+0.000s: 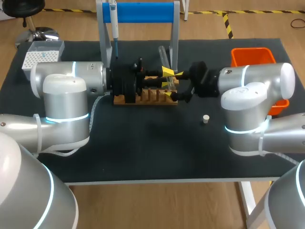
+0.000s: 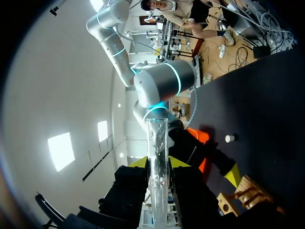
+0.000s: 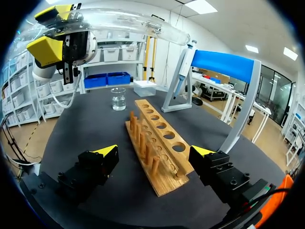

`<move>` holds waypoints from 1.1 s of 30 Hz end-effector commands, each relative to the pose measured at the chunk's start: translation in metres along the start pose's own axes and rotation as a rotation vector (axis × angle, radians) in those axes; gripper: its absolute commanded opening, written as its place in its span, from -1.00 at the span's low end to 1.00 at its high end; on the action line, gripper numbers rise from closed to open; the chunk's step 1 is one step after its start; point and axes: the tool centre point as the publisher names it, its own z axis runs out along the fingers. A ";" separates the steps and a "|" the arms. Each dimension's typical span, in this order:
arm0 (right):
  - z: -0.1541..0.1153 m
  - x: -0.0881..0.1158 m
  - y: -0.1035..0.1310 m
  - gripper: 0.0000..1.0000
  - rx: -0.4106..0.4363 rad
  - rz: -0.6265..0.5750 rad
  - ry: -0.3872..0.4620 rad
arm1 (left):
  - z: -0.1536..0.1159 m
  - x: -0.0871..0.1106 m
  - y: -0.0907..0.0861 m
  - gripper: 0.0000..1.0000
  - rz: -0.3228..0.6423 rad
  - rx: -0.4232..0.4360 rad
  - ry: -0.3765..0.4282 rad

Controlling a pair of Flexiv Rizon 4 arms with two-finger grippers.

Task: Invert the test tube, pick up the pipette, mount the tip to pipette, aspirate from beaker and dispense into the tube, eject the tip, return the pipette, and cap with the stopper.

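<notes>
My left gripper (image 2: 158,162) pinches the tube (image 2: 156,133) between its fingers. My right gripper (image 3: 153,151) is spread and empty over the rack (image 3: 162,138) — inverting seems underway, with pipette (image 1: 114,28) and stopper (image 1: 206,119) untouched.

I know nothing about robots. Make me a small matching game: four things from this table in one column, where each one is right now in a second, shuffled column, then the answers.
Things:
1. test tube
2. stopper
3. pipette
4. beaker

Places:
A. hanging on the blue-topped stand
B. standing on the table beyond the far end of the wooden rack
C. clamped between the fingers of the left gripper
D. lying by itself on the bare table

Pairs: 1-C, 2-D, 3-A, 4-B.
</notes>
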 end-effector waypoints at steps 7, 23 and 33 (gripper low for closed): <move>-0.001 0.000 -0.001 1.00 -0.003 0.000 0.001 | -0.010 -0.005 -0.004 -1.00 -0.027 0.015 -0.008; -0.001 0.000 -0.001 1.00 -0.003 0.000 0.001 | -0.038 -0.035 0.019 -1.00 -0.505 0.036 0.024; -0.001 0.000 -0.001 1.00 -0.003 0.000 0.001 | -0.033 -0.044 0.045 -1.00 -0.920 -0.002 -0.063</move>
